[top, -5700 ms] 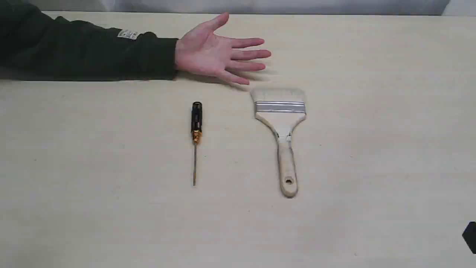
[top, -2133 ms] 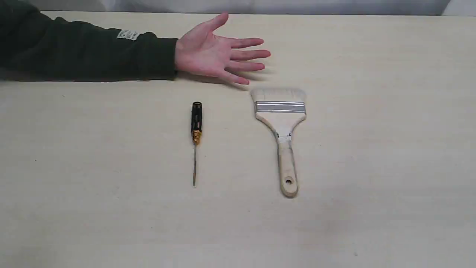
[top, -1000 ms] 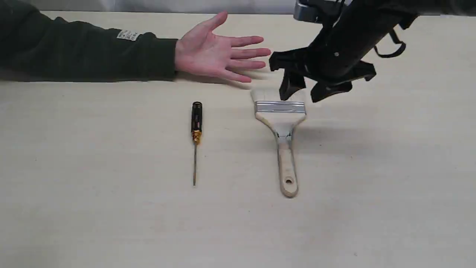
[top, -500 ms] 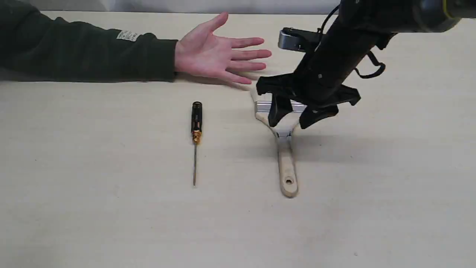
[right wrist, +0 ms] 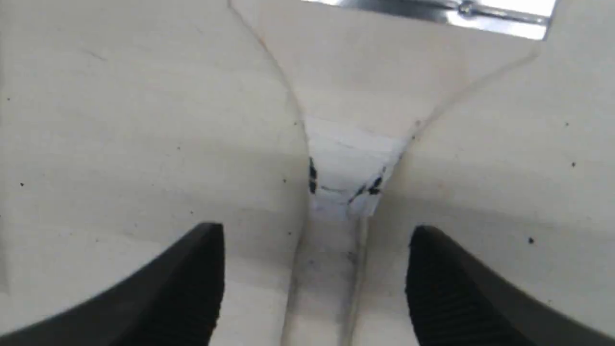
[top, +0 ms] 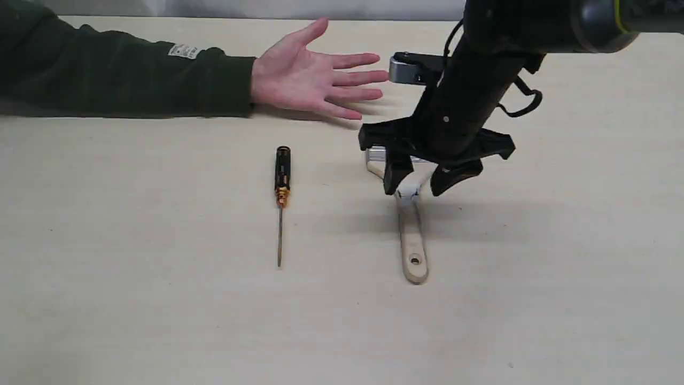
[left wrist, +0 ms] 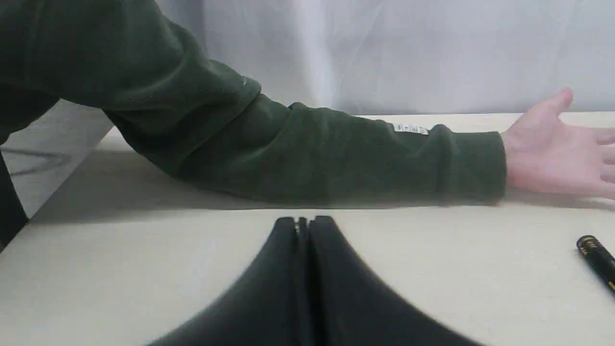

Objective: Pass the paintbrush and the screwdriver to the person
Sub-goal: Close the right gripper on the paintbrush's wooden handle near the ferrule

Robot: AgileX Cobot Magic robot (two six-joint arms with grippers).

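The paintbrush (top: 412, 235) lies flat on the table, handle toward the near edge, its bristles hidden behind my right arm. My right gripper (top: 418, 187) is open and hangs just above the neck of the handle, one finger on each side, not touching. In the right wrist view the paintbrush (right wrist: 350, 168) neck, wrapped in white tape, sits between the right gripper (right wrist: 314, 235) tips. The screwdriver (top: 281, 198) lies to the left, its black handle pointing at the person (top: 315, 75), whose open palm rests on the table. My left gripper (left wrist: 303, 222) is shut and empty, across the table from the green sleeve (left wrist: 288, 149).
The pale wooden table (top: 160, 321) carries only these things. A white backdrop (left wrist: 408, 53) stands behind the far edge. The end of the screwdriver (left wrist: 596, 254) handle shows in the left wrist view.
My right arm has come in from the upper right and dropped over the paintbrush, moving from above the bristles down to the handle's neck. The hand, screwdriver and brush have stayed put.
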